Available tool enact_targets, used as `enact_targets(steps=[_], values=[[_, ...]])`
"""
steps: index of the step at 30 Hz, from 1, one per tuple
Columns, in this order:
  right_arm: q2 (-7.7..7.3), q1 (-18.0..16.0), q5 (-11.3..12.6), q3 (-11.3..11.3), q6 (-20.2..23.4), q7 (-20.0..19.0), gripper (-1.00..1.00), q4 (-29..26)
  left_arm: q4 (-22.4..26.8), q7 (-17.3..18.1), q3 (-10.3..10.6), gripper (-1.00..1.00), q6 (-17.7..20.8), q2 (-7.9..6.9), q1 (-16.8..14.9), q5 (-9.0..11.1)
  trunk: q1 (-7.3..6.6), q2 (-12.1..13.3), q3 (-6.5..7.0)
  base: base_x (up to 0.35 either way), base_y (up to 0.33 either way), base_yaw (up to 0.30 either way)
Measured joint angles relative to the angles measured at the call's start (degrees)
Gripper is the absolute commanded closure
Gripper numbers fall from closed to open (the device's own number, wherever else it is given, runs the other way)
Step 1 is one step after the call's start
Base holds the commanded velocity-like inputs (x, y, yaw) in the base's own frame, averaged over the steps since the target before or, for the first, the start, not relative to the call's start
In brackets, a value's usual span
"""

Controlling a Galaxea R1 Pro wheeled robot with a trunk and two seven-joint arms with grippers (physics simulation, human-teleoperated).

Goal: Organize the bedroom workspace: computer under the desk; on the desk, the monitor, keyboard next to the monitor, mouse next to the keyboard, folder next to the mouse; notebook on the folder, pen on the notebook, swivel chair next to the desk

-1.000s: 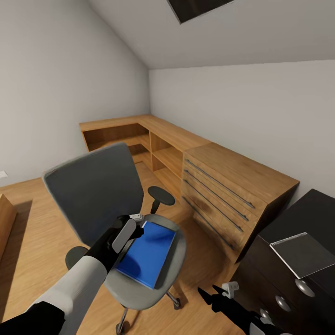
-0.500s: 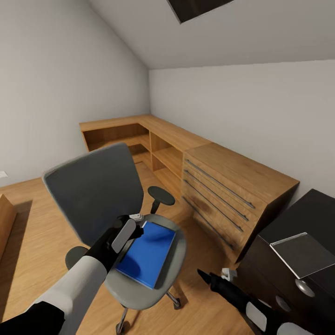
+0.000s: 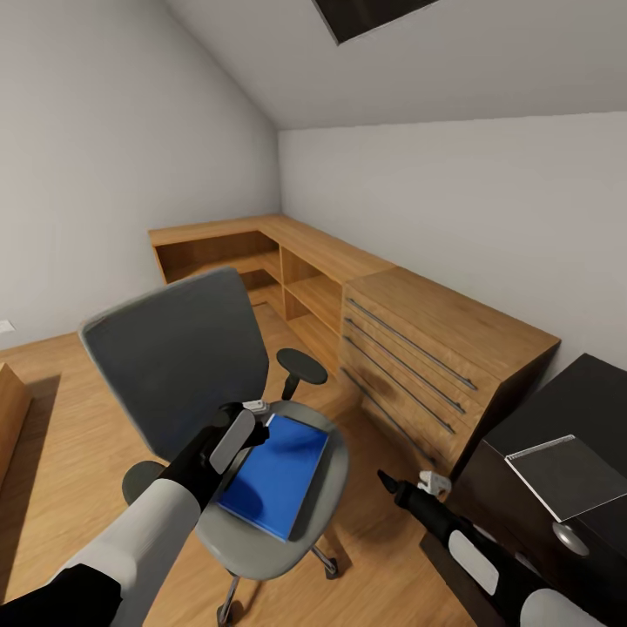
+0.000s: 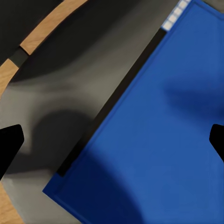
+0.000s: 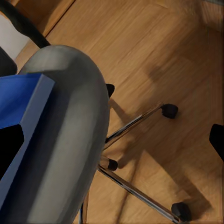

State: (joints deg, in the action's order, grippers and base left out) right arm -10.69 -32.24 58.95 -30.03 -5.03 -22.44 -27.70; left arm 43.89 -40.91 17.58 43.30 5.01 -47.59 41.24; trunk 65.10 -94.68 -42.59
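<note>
The room had plain grey walls, a sloped ceiling and a warm wood-plank floor (image 3: 61, 418). A light wooden L-shaped shelf unit (image 3: 261, 252) ran into the far corner and ended in a light wooden chest with long bar handles (image 3: 435, 357). Beside the chest stood the glossy black counter with round silver knobs (image 3: 557, 488), a flat grey sheet (image 3: 566, 475) lying near its front edge.

The grey upholstered swivel chair on a chrome castor base (image 3: 183, 357) stood on the floor, apart from the counter. The flat bright-blue rectangular folder (image 3: 277, 475) lay on its seat, reaching toward the seat's front edge, a thin white strip along one side.

The left gripper (image 3: 248, 416) hung just above the folder's near-back corner, jaws spread wide and empty. The right gripper (image 3: 409, 488) hovered between chair and counter, jaws also apart, holding nothing.
</note>
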Motion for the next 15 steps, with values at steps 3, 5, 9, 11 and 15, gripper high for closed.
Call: enact_targets(steps=[3, 5, 9, 11, 15], values=[[-0.07, 1.7, -0.1, 0.0, -2.0, 1.2, -1.00, -1.8, 0.0, 0.0, 0.0, -1.00, 0.0, 0.02, 0.0, 0.0, 0.00, 0.0, 0.00, 0.000, 0.000, 0.000], [-0.15, 2.8, -0.1, 0.0, -4.2, 1.5, -1.00, -3.4, 0.0, 0.0, 0.0, -1.00, 0.0, 0.02, 0.0, -0.1, 0.43, -0.8, -0.35, 0.000, 0.000, 0.000], [-0.15, 4.7, -0.1, 0.0, -6.7, 1.7, -1.00, -5.8, 0.0, 0.0, 0.0, -1.00, 0.0, 0.03, 0.0, 0.0, 1.31, -2.4, -1.07, 0.000, 0.000, 0.000], [-0.09, 5.2, -0.1, -0.1, -7.4, 1.8, -1.00, -6.3, 0.0, 0.0, 0.0, -1.00, 0.0, 0.01, 0.0, 0.0, 1.75, -3.2, -1.43, 0.000, 0.000, 0.000], [-0.12, 5.5, -0.7, -0.1, -7.8, 1.7, -1.00, -6.3, 0.0, 0.0, -0.1, -1.00, 0.0, -0.04, 0.0, -0.1, 2.63, -4.8, -2.15, 0.000, 0.000, 0.000]])
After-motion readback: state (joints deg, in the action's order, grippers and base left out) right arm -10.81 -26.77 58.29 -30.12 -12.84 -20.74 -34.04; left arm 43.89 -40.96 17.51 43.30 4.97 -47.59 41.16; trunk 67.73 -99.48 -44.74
